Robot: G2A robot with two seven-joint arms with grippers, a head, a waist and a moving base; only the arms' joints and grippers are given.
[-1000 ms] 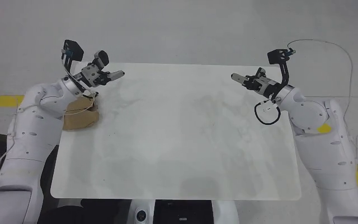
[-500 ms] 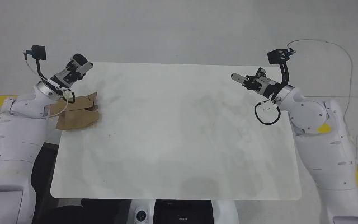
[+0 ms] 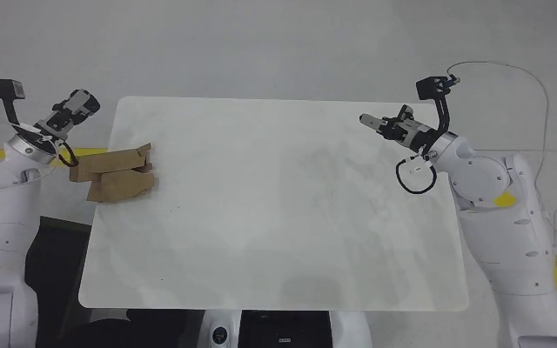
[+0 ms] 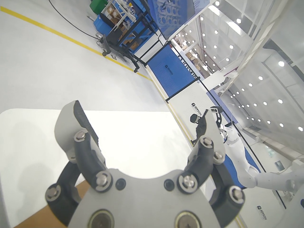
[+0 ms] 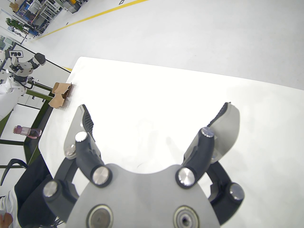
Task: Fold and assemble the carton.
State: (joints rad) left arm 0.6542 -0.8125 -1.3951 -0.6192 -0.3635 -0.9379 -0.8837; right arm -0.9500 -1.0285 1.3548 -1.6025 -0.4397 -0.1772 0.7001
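Top view: carton point(image 3: 117, 174) lies half-folded on the left edge of the table point(image 3: 278, 226), part of it hanging past that edge. Nothing grips it. Left gripper point(image 3: 74, 104) sits off the table's far left corner, apart from the carton, jaws apart. Right gripper point(image 3: 372, 123) hovers over the table's far right part, well apart from the carton, jaws apart. Judgement: folding barely begun, both arms clear of the carton. The wide bare table top gives plenty of room to drag the carton inward. The overhang is a risk, since a push outward could tip it off.

Left wrist view: left gripper point(image 4: 142, 115) is spread wide with nothing between the pads, aimed across the table point(image 4: 133, 138). A brown corner of the carton point(image 4: 35, 214) shows beneath it at the table's near edge.

Right wrist view: right gripper point(image 5: 155, 109) has its jaws apart, empty, above bare table point(image 5: 166, 91). The carton point(image 5: 60, 94) sits at the table's far edge with flaps raised and the left gripper point(image 5: 38, 59) beyond it. Judgement: the path across is open, but it's a long reach.
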